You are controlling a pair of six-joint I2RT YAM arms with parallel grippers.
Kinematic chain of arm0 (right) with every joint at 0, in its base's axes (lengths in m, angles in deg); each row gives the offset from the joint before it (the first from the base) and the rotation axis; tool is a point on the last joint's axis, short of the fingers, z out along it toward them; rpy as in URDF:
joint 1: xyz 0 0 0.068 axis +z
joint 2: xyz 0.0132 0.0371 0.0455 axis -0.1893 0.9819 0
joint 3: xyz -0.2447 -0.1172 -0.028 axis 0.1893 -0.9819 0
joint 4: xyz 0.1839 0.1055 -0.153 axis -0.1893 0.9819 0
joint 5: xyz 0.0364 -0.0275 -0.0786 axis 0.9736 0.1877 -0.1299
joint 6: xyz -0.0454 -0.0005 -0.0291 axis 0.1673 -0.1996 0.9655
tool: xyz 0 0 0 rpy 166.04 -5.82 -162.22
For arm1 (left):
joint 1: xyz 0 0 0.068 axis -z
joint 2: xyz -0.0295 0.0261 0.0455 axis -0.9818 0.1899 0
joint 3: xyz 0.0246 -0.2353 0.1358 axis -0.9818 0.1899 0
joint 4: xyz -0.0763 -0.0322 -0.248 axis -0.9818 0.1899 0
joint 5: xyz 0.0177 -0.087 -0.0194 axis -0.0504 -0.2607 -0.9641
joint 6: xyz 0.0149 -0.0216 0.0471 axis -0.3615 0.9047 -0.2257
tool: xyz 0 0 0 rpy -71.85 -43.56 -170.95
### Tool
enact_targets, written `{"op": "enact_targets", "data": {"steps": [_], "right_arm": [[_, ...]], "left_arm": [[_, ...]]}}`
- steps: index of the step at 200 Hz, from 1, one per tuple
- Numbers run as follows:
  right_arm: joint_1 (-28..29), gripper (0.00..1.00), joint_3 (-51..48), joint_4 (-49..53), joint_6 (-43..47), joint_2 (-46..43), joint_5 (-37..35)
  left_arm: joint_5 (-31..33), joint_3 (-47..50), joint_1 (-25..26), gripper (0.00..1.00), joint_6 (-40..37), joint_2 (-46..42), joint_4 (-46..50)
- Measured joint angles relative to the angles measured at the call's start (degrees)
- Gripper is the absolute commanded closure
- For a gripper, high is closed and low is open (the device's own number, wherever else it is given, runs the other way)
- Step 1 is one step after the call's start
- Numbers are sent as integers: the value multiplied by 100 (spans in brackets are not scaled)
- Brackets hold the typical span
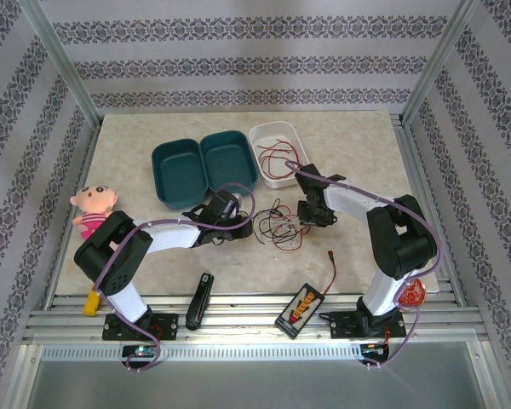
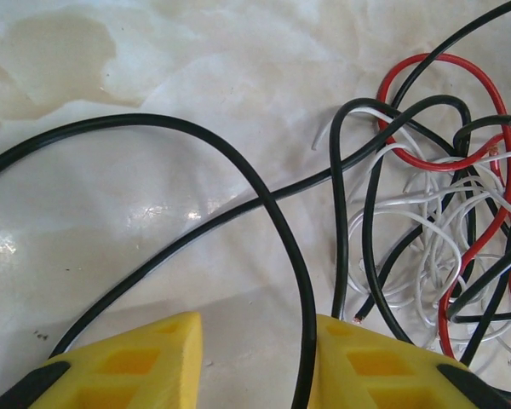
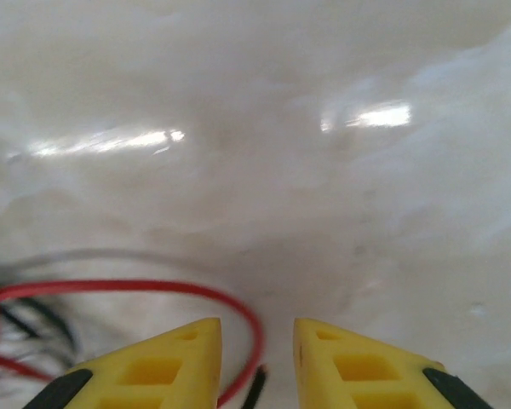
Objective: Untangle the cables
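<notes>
Top external view: the cables (image 1: 277, 225) lie in one loose knot at about the middle of the table (image 1: 366, 145), well clear of every edge. The left gripper (image 1: 237, 223) lies low just to their left and the right gripper (image 1: 306, 218) comes at them from the right, so the knot sits between the two. Behind it are two teal tubs (image 1: 203, 166) and a white tray (image 1: 264, 176), the tray's near rim close to the right arm. A doll (image 1: 92, 209) sits by the left edge; a black-and-yellow box (image 1: 300, 308) and a black bar (image 1: 199, 300) lie along the near edge. The bare marble is at the far right and the front right.

From the left wrist, the left gripper (image 2: 255, 324) stands parted. The black cable (image 2: 238, 158) sweeps in a wide loop down through the gap, close along one finger, not pinched. The red cable (image 2: 443, 56) and white cable (image 2: 362, 112) are bunched at the right.

From the right wrist, the right gripper (image 3: 255, 328) is also unclenched. A bend of the red cable (image 3: 153, 287) and a black end (image 3: 254, 388) lie in its gap, with open marble ahead.
</notes>
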Motion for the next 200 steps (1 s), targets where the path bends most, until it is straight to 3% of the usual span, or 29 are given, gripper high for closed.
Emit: {"op": "enact_targets", "data": {"steps": [37, 83, 100, 117, 138, 177, 200], "right_arm": [[393, 67, 337, 26, -11, 2, 256], [420, 67, 374, 68, -87, -4, 420], [420, 58, 356, 140, -190, -85, 330], [411, 57, 225, 153, -372, -374, 162], [289, 56, -9, 136, -557, -874, 48], [46, 56, -146, 39, -785, -1320, 11], [-13, 56, -192, -96, -890, -1331, 101]], "left_arm": [[-94, -2, 0, 61, -7, -33, -7], [-98, -2, 0, 57, -66, -153, -11], [-111, -2, 0, 55, -70, -153, -13], [-114, -2, 0, 52, -79, -153, -11], [-114, -2, 2, 44, -129, -162, -11], [-85, -59, 42, 22, -378, -315, -2], [-68, -326, 138, 18, -581, -332, 33]]}}
